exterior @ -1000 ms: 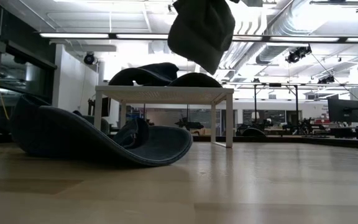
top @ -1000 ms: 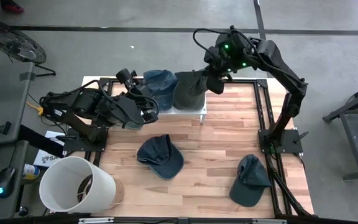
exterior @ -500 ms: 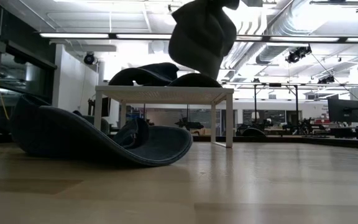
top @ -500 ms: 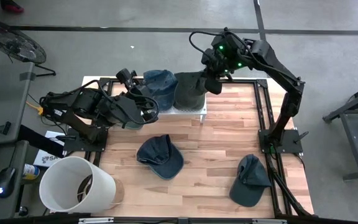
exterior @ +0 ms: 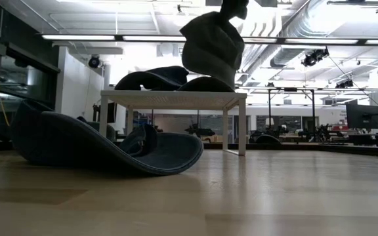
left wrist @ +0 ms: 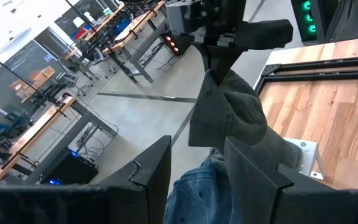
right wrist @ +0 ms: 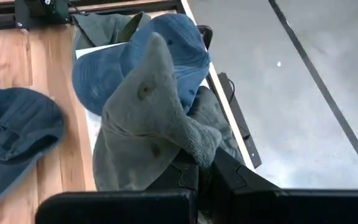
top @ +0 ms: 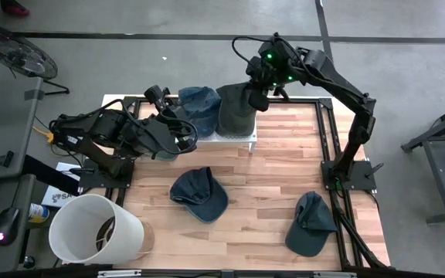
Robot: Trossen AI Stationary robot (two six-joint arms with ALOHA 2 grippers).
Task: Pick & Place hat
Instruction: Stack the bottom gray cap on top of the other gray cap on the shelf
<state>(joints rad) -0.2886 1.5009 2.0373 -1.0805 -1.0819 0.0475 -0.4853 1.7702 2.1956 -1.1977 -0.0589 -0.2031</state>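
My right gripper [top: 255, 98] is above the far side of the table, shut on a grey-green hat [top: 233, 113] that hangs over the white stand [top: 236, 137]. In the low view the grey-green hat [exterior: 210, 42] hangs with its lower end just above the hats lying on the white stand [exterior: 173, 98]. A blue denim hat [top: 198, 100] lies on the stand's top, and another dark hat [exterior: 205, 84] lies beside it. My left gripper [left wrist: 197, 180] is open, waiting by the stand's left end, and touches nothing. My right gripper pinches a bunched fold of the grey-green hat [right wrist: 199, 144] between its two fingers [right wrist: 222, 168]. It comes slanting from above and from the table's right. The hat hangs below the fingers, slack and crumpled. Whether its lower end [exterior: 220, 77] touches the hats on the stand, I cannot tell.
A blue hat [top: 199, 194] lies on the wooden table near its middle, and a dark green hat [top: 310, 224] lies at the near right corner. A white bucket [top: 93, 228] stands off the table's near left corner. Black frame rails [top: 327, 135] edge the table.
My right gripper has moved toward the table's left and a little toward the far edge, and has come down, carrying the grey-green hat. The hat now hangs lower, over the stand, and more bunched up. The gripper has stayed shut on it.
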